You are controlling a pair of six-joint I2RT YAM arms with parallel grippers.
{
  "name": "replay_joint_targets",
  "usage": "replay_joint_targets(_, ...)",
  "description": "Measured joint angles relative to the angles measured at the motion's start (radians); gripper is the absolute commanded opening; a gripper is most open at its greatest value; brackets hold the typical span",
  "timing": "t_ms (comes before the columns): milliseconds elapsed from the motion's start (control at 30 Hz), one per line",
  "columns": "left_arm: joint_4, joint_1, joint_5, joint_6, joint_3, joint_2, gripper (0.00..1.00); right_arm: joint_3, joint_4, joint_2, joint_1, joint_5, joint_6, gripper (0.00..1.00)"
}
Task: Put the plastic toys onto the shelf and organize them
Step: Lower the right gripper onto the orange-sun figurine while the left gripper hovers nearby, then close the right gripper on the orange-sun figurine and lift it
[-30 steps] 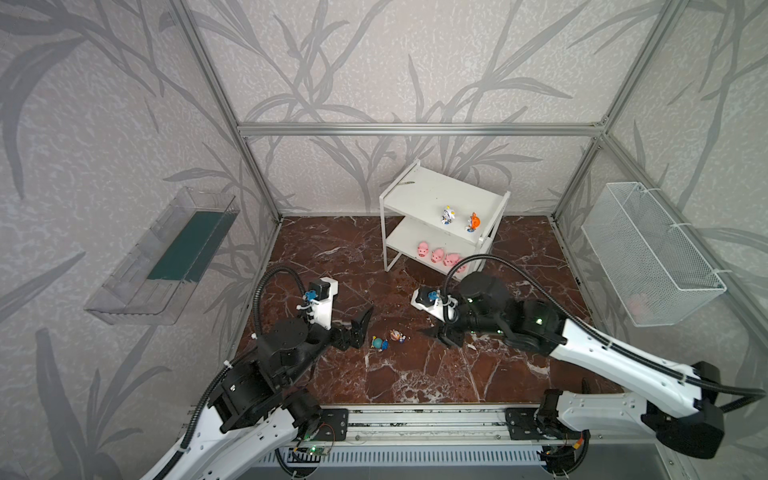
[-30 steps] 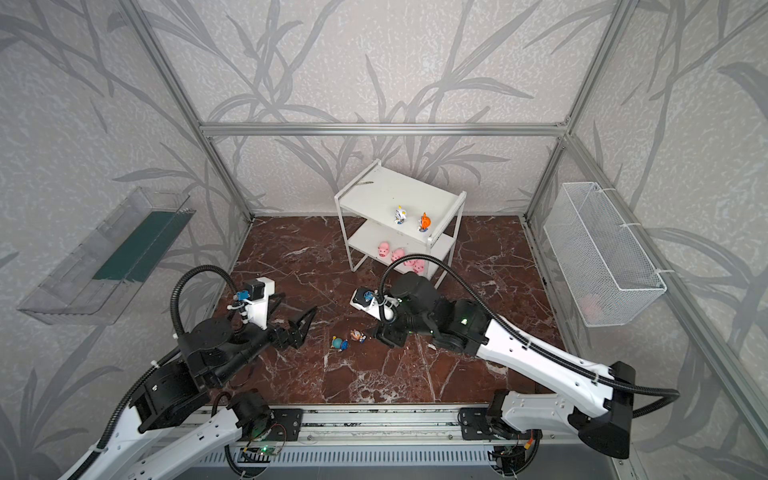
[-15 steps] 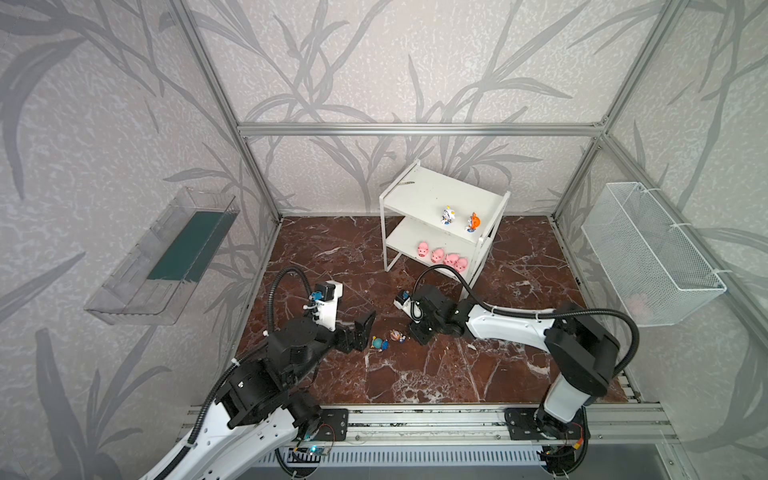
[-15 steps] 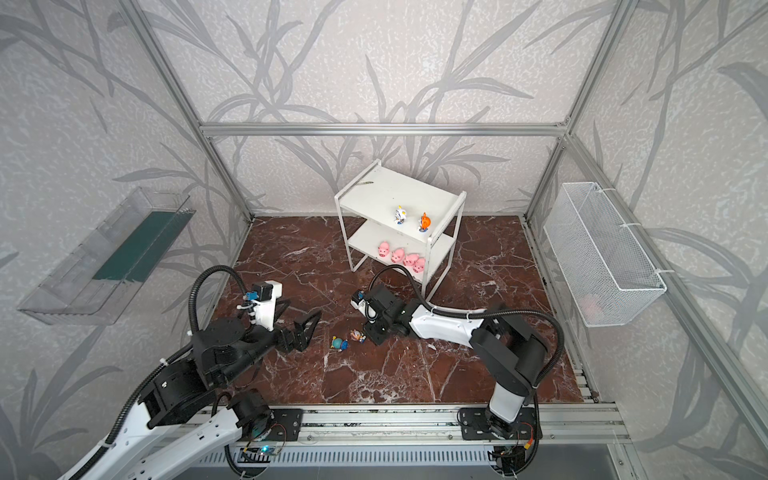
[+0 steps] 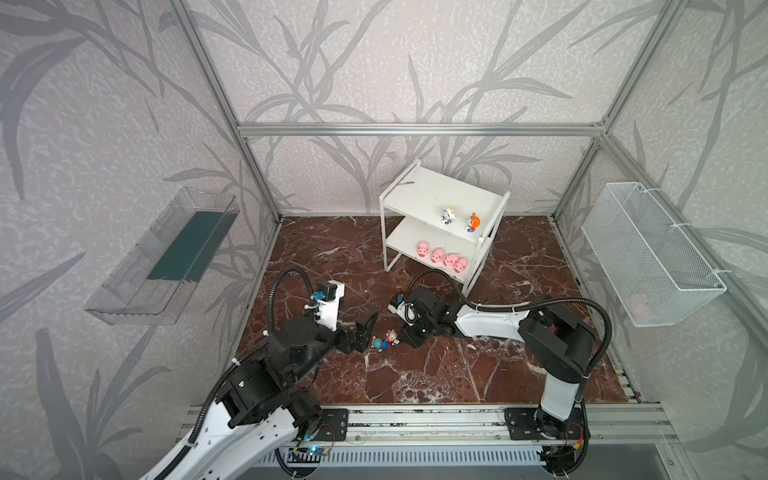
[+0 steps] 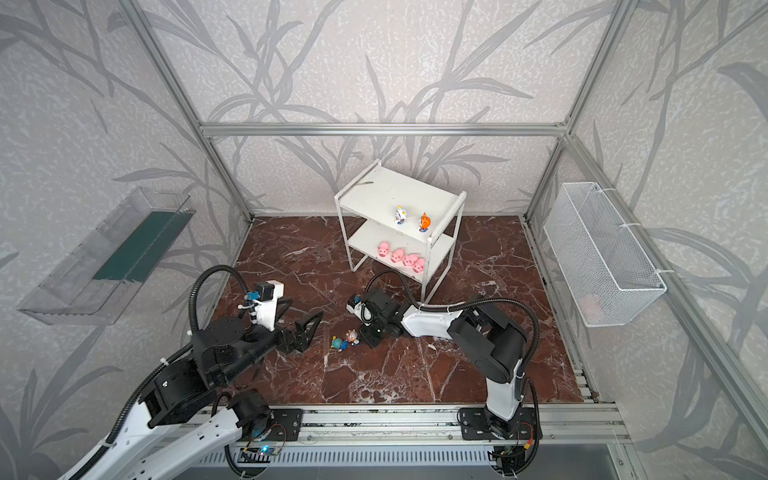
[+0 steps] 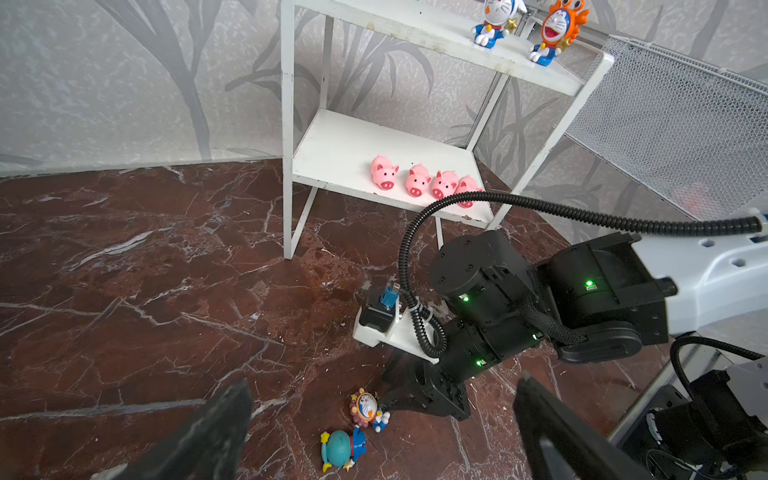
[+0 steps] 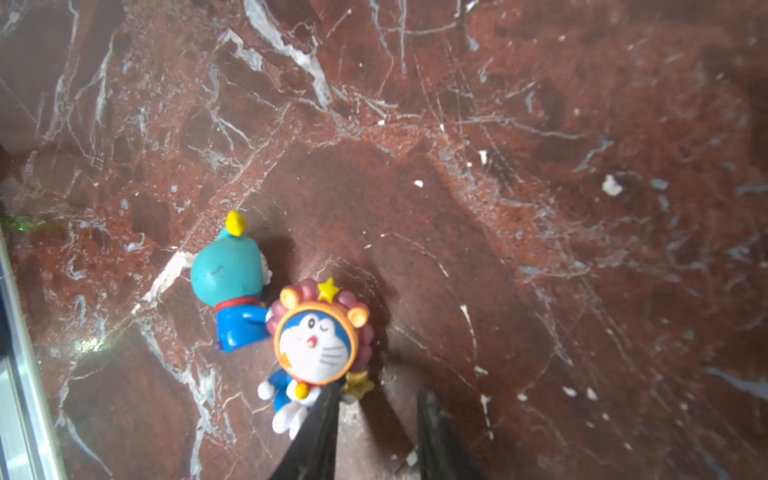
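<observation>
- While the left gripper (image 5: pixel 363 334) stands wide open just beside them, two plastic toys lie on the marble floor (image 5: pixel 457 374) between the two arms. They are a teal-hooded figurine (image 5: pixel 377 343) and a brown-maned figurine (image 5: pixel 391 336).
- On their far side, the right gripper (image 5: pixel 410 338) hangs low over the floor, its tips right next to the brown-maned figurine.
- Its jaws stand narrowly apart in the right wrist view, with bare floor between them and no toy gripped.
- Near the back wall, the shelf (image 5: pixel 415 195) carries a white-gold figurine (image 5: pixel 447 215) and an orange figurine (image 5: pixel 473 221). Both stand upright near the front right corner of its upper board.
- Four pink pigs (image 5: pixel 442 257) sit in a row along the front edge of the lower board.
- A wire basket (image 5: pixel 648 257) hangs on the right wall, with a blurred pinkish shape inside that cannot be identified.
- On the left wall, a clear tray (image 5: pixel 166 257) holds a dark green panel.
- Only the right wrist view shows one black finger (image 8: pixel 316 428) touching the brown-maned figurine, which lies face up against the teal-hooded figurine's blue body.
- Only the left wrist view shows the pigs' snouts facing outward, with the right arm's cable crossing the fourth pig.
</observation>
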Motion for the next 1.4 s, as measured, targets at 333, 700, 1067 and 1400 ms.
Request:
replay_joint_targets(333, 0.024, 0.006, 0.030, -0.002, 0.000, 0.053, 0.99, -0.029, 0.053, -0.046, -0.008, -0.063, 0.079, 0.37)
replay_joint_targets(700, 0.042, 0.018, 0.076, -0.003, -0.006, 0.063, 0.99, -0.034, 0.079, -0.006, -0.003, -0.105, 0.112, 0.35)
replay_joint_targets(1067, 0.056, 0.019, 0.120, -0.002, -0.011, 0.063, 0.99, 0.005, 0.078, 0.032, 0.039, -0.078, 0.110, 0.35)
replay_joint_targets(1400, 0.069, 0.021, 0.139, -0.001, -0.013, 0.060, 0.99, 0.055, 0.048, 0.064, 0.065, -0.061, 0.115, 0.41)
